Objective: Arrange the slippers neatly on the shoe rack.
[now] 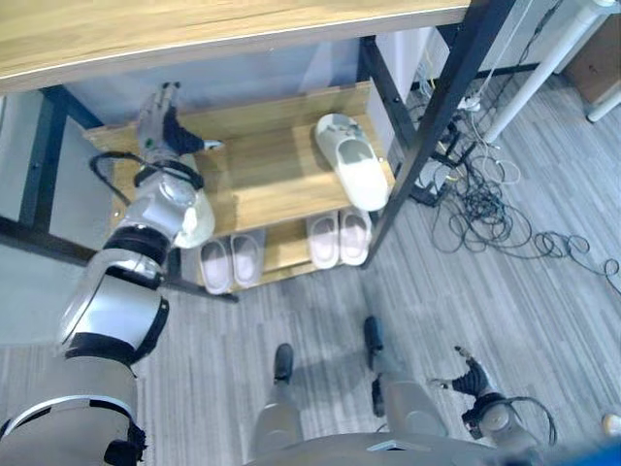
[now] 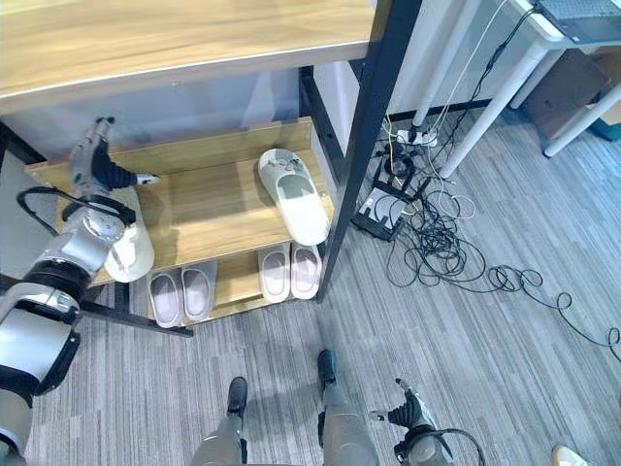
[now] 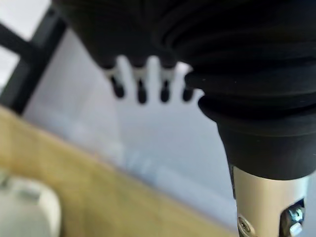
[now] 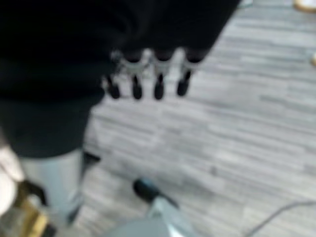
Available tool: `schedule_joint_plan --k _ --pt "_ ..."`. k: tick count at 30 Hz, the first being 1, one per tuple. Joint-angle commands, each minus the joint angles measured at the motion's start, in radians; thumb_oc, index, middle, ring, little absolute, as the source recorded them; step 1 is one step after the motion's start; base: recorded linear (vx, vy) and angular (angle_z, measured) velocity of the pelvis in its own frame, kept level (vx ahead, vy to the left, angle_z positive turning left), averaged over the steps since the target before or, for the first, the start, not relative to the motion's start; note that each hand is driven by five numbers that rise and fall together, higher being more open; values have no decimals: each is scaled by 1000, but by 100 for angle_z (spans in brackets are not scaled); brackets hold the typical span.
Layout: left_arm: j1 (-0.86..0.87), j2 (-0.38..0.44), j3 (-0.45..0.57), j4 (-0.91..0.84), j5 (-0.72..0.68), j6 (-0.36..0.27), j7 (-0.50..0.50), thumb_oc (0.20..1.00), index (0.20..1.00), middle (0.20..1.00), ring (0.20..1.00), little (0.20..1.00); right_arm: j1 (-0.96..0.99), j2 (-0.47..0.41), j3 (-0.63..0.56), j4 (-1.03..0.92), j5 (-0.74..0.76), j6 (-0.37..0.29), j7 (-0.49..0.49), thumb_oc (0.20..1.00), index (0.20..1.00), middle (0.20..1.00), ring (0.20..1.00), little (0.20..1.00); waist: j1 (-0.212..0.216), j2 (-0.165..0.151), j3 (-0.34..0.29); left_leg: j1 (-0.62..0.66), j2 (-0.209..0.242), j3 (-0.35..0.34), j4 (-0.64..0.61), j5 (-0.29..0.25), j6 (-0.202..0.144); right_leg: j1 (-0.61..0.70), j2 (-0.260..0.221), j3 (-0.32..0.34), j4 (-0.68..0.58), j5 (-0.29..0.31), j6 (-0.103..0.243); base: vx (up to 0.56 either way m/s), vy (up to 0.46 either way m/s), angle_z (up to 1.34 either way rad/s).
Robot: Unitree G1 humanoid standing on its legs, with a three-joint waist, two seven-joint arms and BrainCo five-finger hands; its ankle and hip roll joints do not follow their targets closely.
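A wooden shoe rack [image 1: 291, 180] on grey plank floor holds one white slipper [image 1: 353, 163] at the shelf's right end, its mate [image 2: 130, 254] overhanging the front edge beneath the left arm — a careless forearm could knock it off. The left hand [image 1: 160, 116] hovers empty, fingers [image 3: 140, 84] straight (right hand [image 1: 473, 377] relaxed, low); two pairs [image 1: 286, 250] sit below, partly hidden.
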Motion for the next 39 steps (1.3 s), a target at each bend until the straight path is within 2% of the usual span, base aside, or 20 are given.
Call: schedule_joint_plan --k 1,3,5,6,9,13,17,19,32,39 --pt "-78 105 5 -37 6 -10 57 1000 1000 1000 1000 1000 -36 -11 13 -45 29 -31 -23 1000 1000 1000 1000 1000 13 11 47 -42 -83 27 55 -84 111 67 -53 22 17 -139 56 0 0 0" --pt "-45 90 47 -68 23 10 71 1000 1000 1000 1000 1000 -49 -15 25 -2 36 -42 -23 1000 1000 1000 1000 1000 32 9 52 -51 -86 19 61 -84 111 66 -51 17 16 -142 55 0 0 0" --pt "-36 69 91 -30 -31 21 70 1000 1000 1000 1000 1000 -53 -5 35 6 35 -36 -29 1000 1000 1000 1000 1000 33 7 52 -51 -86 18 61 -83 111 65 -50 16 17 -143 55 6 -20 6" --pt "-44 84 95 -37 -26 28 73 1000 1000 1000 1000 1000 -43 3 36 2 27 -33 -29 1000 1000 1000 1000 1000 31 7 54 -52 -85 16 60 -84 111 66 -50 15 17 -146 55 1 -11 9" --pt "10 111 127 -130 2 43 74 1000 1000 1000 1000 1000 -31 13 30 -15 11 -23 -27 1000 1000 1000 1000 1000 43 6 56 -50 -86 14 59 -87 110 68 -50 10 16 -151 53 -1 -6 4" --pt "112 101 191 -236 47 57 89 1000 1000 1000 1000 1000 -18 15 18 -56 1 -21 -30 1000 1000 1000 1000 1000 52 1 64 -47 -88 6 57 -90 110 72 -49 4 18 -158 51 -7 -6 5" --pt "189 63 236 -297 75 75 85 1000 1000 1000 1000 1000 -17 16 8 -64 3 -11 -36 1000 1000 1000 1000 1000 59 1 68 -43 -89 3 57 -94 110 77 -51 -2 20 -165 47 -8 13 8" --pt "210 32 258 -297 30 67 73 1000 1000 1000 1000 1000 -19 18 12 -67 0 -5 -37 1000 1000 1000 1000 1000 60 4 72 -44 -90 2 57 -94 111 77 -53 -3 20 -166 46 -21 11 12" --pt "149 -29 190 -178 22 80 59 1000 1000 1000 1000 1000 -63 36 40 -30 12 9 -41 1000 1000 1000 1000 1000 59 5 79 -56 -98 1 60 -94 116 67 -56 -1 18 -160 45 -4 1 2" --pt "95 -72 132 -2 14 80 46 1000 1000 1000 1000 1000 -91 36 66 5 13 7 -51 1000 1000 1000 1000 1000 46 2 81 -64 -98 4 60 -90 118 53 -55 6 17 -153 45 0 0 0"
